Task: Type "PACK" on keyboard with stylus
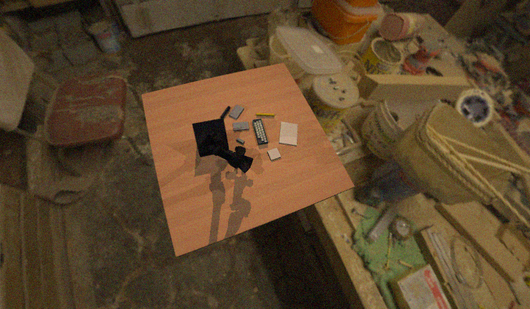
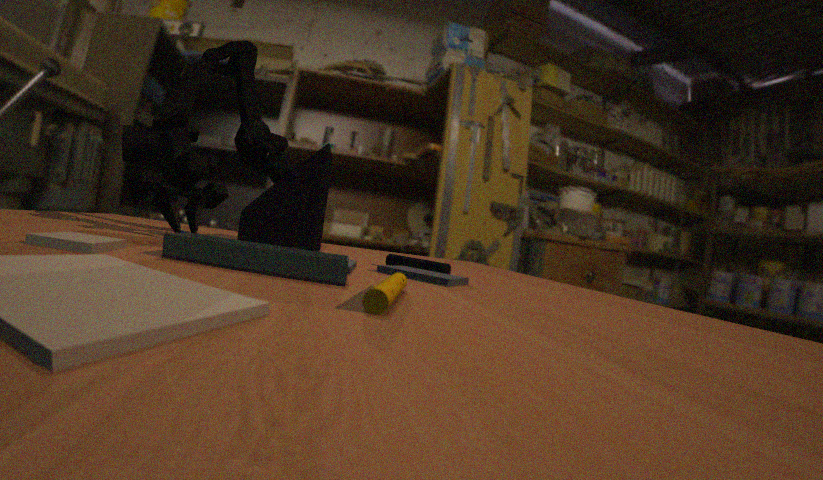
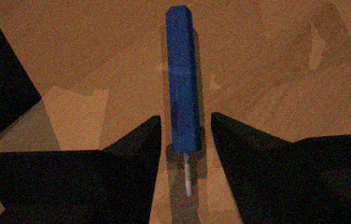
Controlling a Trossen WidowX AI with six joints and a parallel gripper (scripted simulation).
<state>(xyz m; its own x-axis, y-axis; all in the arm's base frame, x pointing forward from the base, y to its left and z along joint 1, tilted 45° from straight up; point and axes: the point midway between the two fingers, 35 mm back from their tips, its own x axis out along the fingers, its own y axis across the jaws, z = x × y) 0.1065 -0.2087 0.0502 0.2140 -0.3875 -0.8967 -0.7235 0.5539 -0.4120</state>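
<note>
The stylus (image 3: 183, 79) has a blue barrel and a thin grey metal tip. It lies on the desk (image 1: 305, 172) (image 2: 463, 386). My gripper (image 2: 185, 228) (image 3: 186, 120) is partly open, low over the desk. In the wrist view its fingertips stand on either side of the tip end of the barrel, with a gap on both sides. The stylus is not made out in the top and exterior views. The keyboard (image 1: 259, 131) (image 2: 254, 259), dark with pale keys, lies to the right of the arm in the top view; its letters are too small to read.
A yellow rod (image 1: 265, 114) (image 2: 385, 294), a white pad (image 1: 288, 134) (image 2: 117, 303) and a small white square (image 1: 274, 154) (image 2: 76, 240) lie around the keyboard. Two grey slabs (image 1: 240, 126) (image 1: 236, 111), a small grey block (image 1: 240, 141) and a black panel (image 1: 210, 134) (image 2: 290, 214) are nearby.
</note>
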